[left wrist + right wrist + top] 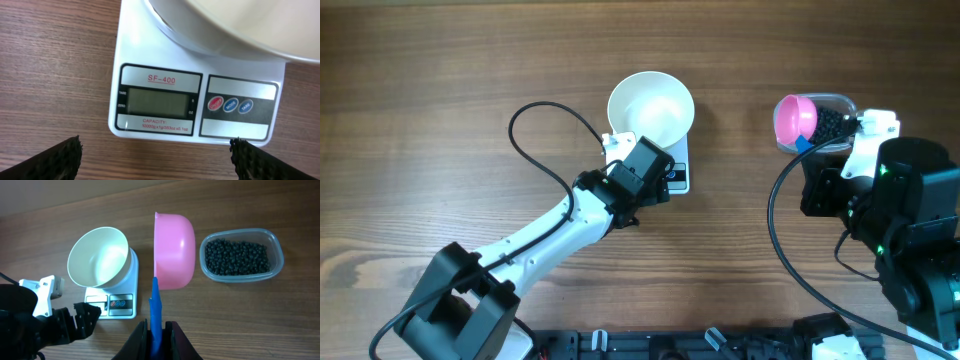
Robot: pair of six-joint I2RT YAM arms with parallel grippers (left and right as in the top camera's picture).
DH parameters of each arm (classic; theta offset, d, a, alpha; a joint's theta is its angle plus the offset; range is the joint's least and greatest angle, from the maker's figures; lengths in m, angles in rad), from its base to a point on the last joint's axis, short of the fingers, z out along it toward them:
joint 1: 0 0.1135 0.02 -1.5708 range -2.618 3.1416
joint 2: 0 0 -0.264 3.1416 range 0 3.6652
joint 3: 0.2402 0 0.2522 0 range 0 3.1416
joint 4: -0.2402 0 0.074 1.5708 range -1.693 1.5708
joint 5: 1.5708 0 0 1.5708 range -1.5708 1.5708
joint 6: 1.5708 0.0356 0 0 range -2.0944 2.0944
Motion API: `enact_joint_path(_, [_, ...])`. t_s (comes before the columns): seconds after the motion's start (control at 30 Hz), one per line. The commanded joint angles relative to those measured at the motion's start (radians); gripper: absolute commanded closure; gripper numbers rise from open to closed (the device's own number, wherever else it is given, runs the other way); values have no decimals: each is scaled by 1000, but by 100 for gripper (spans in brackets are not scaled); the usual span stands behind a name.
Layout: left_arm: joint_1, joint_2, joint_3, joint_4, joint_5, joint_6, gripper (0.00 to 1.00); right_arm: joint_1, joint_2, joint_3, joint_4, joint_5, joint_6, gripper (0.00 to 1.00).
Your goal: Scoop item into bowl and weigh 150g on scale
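The white bowl (650, 108) (97, 257) stands empty on the white scale (677, 175) (160, 60) (131, 282). The scale's display (156, 102) is blank. My left gripper (156, 152) (87, 316) hovers open just in front of the scale, with bare wood between its fingers. My right gripper (156, 327) (810, 150) is shut on the blue handle (155, 305) of a pink scoop (172, 250) (794, 118). The scoop hangs between the bowl and a clear tub (277, 255) (835, 100). The item, black beads (237, 257) (830, 125), fills the tub. No beads show in the scoop.
The left arm (540, 235) lies across the front left of the wooden table (440, 90). A black cable (535, 150) loops behind it. The right arm's body (910, 220) stands at the right edge, with a second cable (775, 225) curving beside it.
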Motion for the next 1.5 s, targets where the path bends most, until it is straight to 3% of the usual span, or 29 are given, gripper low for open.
enact_joint_path(0.0, [1,33,11,11,-39,-13,0,-3,8,27,1,21,-19,96])
enact_joint_path(0.27, [0,75,11,24,-35,-2,0,-3,16,27,0,21,-19,96])
enact_joint_path(0.47, [1,75,11,95,-28,124,0,-3,39,27,-1,21,-19,96])
enact_joint_path(1.47, [2,157,11,153,-76,122,0,-3,59,27,-11,21,-20,96])
